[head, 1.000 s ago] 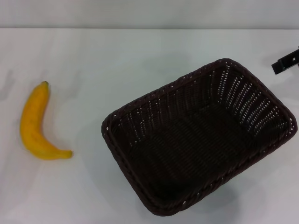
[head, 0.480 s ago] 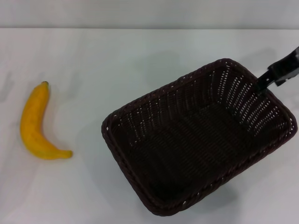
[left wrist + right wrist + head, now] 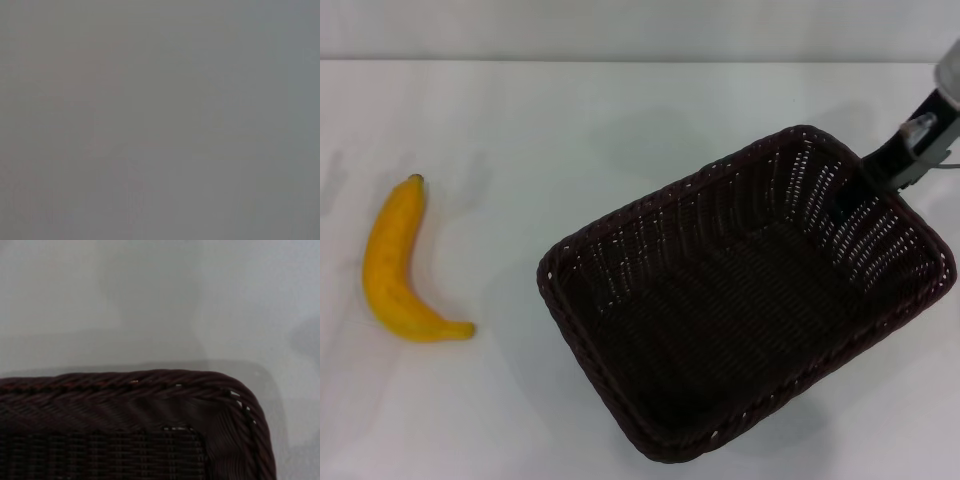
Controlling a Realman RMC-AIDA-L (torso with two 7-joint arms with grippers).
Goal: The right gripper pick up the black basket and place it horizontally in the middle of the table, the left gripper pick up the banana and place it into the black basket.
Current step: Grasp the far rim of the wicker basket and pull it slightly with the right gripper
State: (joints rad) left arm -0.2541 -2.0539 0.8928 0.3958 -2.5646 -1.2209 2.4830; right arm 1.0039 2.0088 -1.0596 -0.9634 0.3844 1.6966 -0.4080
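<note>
Overhead, right gripper (image 3: 898,165) angled down at black basket (image 3: 745,295) far rim, jaws' state unclear.

No legible text, labels, brand marks or numbers on anything in the head or wrist views.

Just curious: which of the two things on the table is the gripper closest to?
The black basket; the right gripper is at its far rim, the banana lies across the table.
</note>
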